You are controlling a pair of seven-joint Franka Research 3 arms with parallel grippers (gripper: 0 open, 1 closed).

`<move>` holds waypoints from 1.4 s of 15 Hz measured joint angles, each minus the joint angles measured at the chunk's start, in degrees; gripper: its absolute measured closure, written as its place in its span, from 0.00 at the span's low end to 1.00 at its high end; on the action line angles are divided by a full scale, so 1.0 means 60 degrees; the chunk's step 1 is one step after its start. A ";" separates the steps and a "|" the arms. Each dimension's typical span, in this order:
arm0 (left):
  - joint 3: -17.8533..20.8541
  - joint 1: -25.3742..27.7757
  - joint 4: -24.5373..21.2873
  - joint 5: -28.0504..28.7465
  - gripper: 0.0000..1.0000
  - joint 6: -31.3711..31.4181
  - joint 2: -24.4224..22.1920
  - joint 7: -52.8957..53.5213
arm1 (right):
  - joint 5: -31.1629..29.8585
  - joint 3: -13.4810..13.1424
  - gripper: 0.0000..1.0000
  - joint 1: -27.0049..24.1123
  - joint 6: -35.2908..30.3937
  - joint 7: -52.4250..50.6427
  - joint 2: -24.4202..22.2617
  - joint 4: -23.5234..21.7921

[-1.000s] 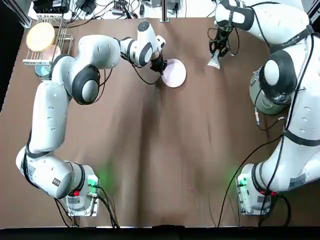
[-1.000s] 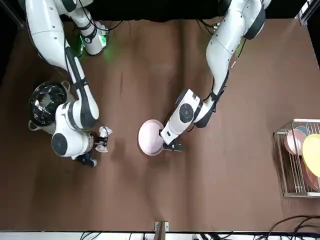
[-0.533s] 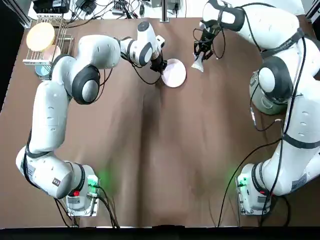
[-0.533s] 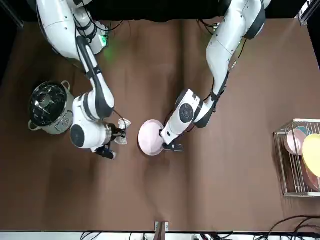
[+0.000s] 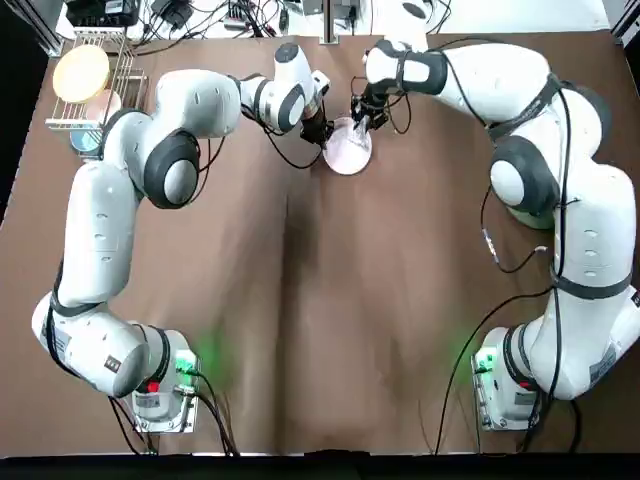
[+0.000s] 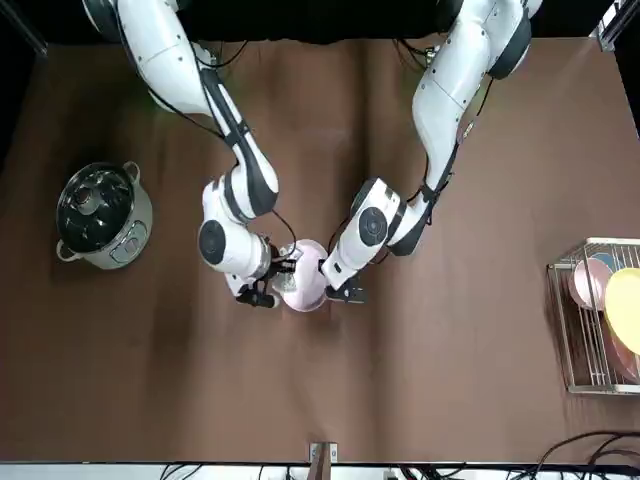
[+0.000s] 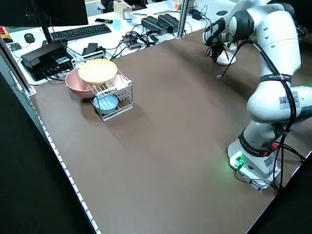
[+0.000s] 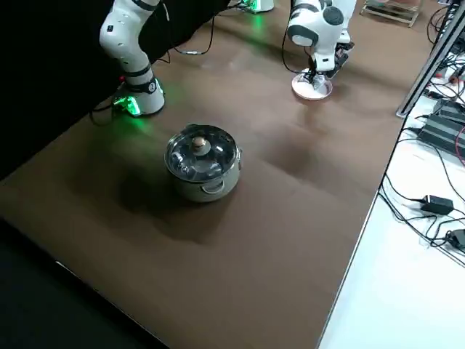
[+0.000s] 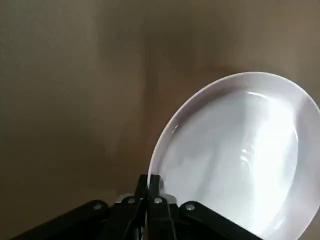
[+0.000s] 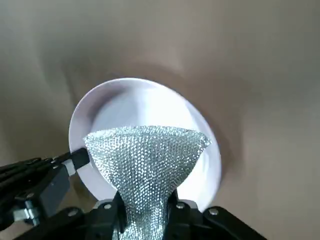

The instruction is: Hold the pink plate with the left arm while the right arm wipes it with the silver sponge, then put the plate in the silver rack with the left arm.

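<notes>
The left claw (image 9: 148,187) is closed on the rim of the pink plate (image 9: 235,150), holding it up near the middle of the surface's far side (image 5: 450,250). The right claw (image 10: 146,210) has its fingers parted only by the thickness of the silver sponge (image 10: 147,165) pinched between them, and that sponge hangs over the plate's face; whether it touches cannot be told. So both pick-ups are done, and the task seems to be at the start of the wiping, or just about there. Left to do: the rubbing itself, drawing the sponge clear, and the left arm's trip to the silver rack (image 6: 572,330), where a yellow plate (image 6: 624,310) and other dishes already stand
</notes>
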 joint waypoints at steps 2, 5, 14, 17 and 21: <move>0.0001 0.0000 0.0000 0.0000 0.98 0.0000 0.0000 0.0000 | 0.0047 0.0000 0.67 0.0226 0.0351 0.0001 0.0220 -0.0003; 0.0002 0.0000 0.0000 0.0000 0.98 0.0000 0.0000 0.0000 | 0.0366 -0.0001 0.67 0.0416 0.0787 0.0000 0.0520 -0.0015; 0.0009 0.0001 0.0000 0.0000 0.98 0.0000 0.0001 -0.0033 | 0.0572 0.0000 0.67 0.0791 0.1659 0.0000 0.0999 -0.0029; 0.0009 0.0001 0.0001 0.0000 0.98 0.0000 0.0003 -0.0038 | 0.0560 -0.0004 0.67 0.0879 0.1662 -0.0034 0.0999 -0.0027; 0.0010 0.0001 0.0001 0.0000 0.98 0.0000 0.0003 -0.0039 | 0.0327 -0.0093 0.67 0.0860 0.1506 -0.0330 0.0997 -0.0010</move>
